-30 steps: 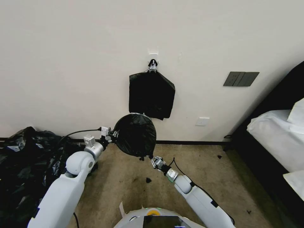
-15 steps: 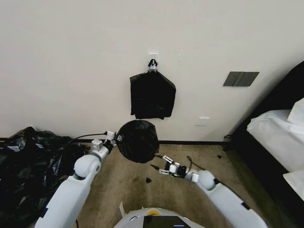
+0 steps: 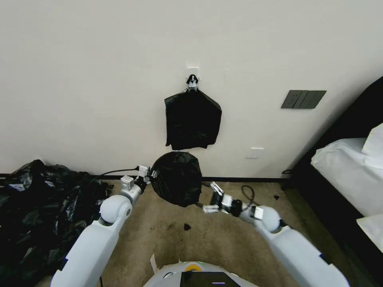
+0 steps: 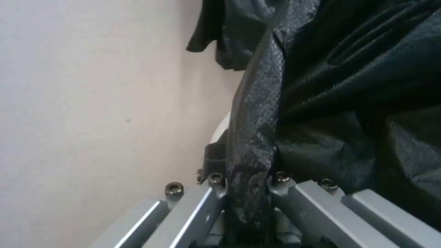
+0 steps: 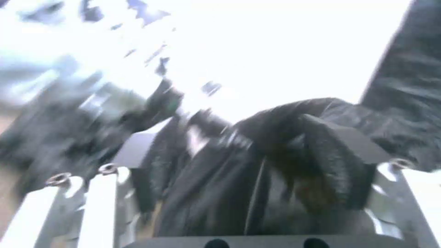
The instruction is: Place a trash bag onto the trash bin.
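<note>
One heap of black bags (image 3: pixel 38 207) is lying on the carpet (image 3: pixel 223 247) at the far left, against the wall (image 3: pixel 99 79). Left gripper (image 3: pixel 151 174) is reaching forward and clamping the left edge of the trash bag (image 3: pixel 178 178); the left wrist view is showing its fingers (image 4: pixel 202 203) pinched on a fold of black film (image 4: pixel 250 165). One trash bag is stretching over the mouth of the trash bin (image 4: pixel 221 129), by the wall's base, a sliver of white rim showing beside the film. One flat black bundle (image 3: pixel 193 118) is hanging from a wall hook above it. Right gripper (image 3: pixel 210 197) is sitting at the bag's lower right edge, jaws spread wide with black film lying between them. Two dark scraps are lying on the carpet.
</note>
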Controlling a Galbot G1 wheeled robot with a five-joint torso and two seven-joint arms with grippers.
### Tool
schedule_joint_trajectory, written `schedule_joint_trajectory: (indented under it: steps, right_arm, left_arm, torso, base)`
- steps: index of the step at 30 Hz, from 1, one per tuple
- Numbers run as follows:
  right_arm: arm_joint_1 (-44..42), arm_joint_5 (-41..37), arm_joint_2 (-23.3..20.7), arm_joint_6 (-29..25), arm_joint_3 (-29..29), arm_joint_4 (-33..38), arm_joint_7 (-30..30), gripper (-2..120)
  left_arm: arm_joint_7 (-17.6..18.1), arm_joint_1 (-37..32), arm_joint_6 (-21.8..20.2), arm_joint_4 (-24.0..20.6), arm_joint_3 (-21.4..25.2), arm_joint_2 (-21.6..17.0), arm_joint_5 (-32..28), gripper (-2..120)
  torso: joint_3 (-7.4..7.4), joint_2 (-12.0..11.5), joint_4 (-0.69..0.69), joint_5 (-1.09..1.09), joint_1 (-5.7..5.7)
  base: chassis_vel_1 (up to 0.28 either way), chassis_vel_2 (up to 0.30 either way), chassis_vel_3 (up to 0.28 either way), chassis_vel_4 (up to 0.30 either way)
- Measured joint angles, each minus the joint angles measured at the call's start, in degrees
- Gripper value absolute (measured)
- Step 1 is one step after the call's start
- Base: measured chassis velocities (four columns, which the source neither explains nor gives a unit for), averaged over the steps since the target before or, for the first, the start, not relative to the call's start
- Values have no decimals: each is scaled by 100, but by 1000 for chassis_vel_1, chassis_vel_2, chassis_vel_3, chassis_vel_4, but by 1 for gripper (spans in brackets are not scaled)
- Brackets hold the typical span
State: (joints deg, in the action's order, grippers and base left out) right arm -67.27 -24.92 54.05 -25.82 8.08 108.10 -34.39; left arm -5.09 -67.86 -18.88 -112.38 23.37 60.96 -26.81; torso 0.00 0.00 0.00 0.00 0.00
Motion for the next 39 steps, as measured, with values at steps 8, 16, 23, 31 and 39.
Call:
schedule_joint_trajectory:
  steps: [8,16,23,31,39]
  right_arm:
    - [358,343,451,1792,-1186,622,2662,41]
    - [704,109,1039,4538,-2365,1034,6464,7]
    - [1126,92,1418,4945,-2580,641,7154,0]
    - [1760,-829,1983,5826,-2947,114,8233,0]
    - [2266,-1503,2432,6132,-2927,-692,8770,0]
  left_arm:
    - [615,-143,372,-81,-491,186,48,1]
    - [728,-295,556,-210,-571,207,370,1]
    - [674,-396,623,-260,-569,204,614,1]
    - [631,-477,734,-321,-573,199,973,1]
    - [486,-642,973,-383,-572,200,1243,1]
  torso:
    - [0,0,1,-1,0]
    - [0,0,-1,-1,0]
    - [0,0,0,-1,0]
    - [0,0,1,-1,0]
    - [0,0,0,-1,0]
  base:
    - [0,0,0,0]
    - [0,0,0,0]
    - [0,0,0,0]
    - [0,0,0,0]
    - [0,0,0,0]
